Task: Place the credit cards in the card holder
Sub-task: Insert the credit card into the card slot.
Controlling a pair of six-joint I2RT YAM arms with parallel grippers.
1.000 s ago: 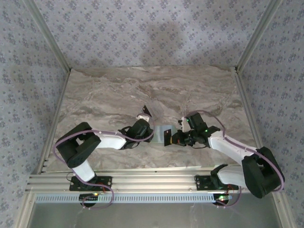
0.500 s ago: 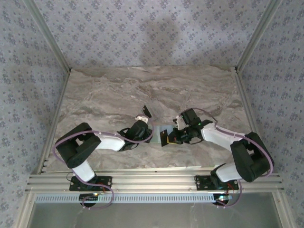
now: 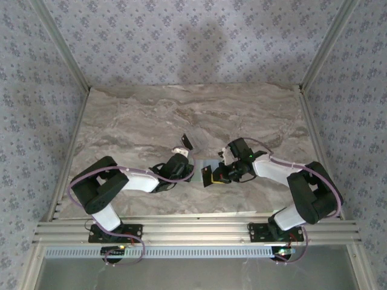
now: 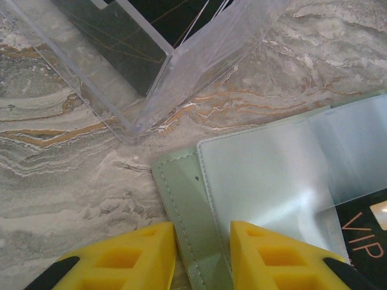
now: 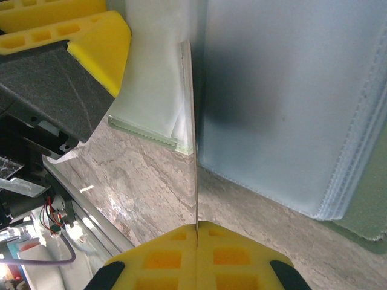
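Top view: the right gripper (image 3: 216, 175) holds a dark credit card (image 3: 207, 176) at the card holder (image 3: 208, 162), with the left gripper (image 3: 187, 163) opposite

Left wrist: its fingers (image 4: 136, 257) stand apart, straddling the holder's stitched edge, so a push could skid the holder towards the clear box (image 4: 169, 54)

Right wrist: the pads are clamped on the card, which is edge-on and may butt the sleeve (image 5: 290, 109), then bend or slip

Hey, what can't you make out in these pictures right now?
Right wrist: credit card seen edge-on, face hidden.
Left wrist: VIP card cut off by frame corner; clear case cut by top edge, contents uncountable.
Top: card holder too small for detail.
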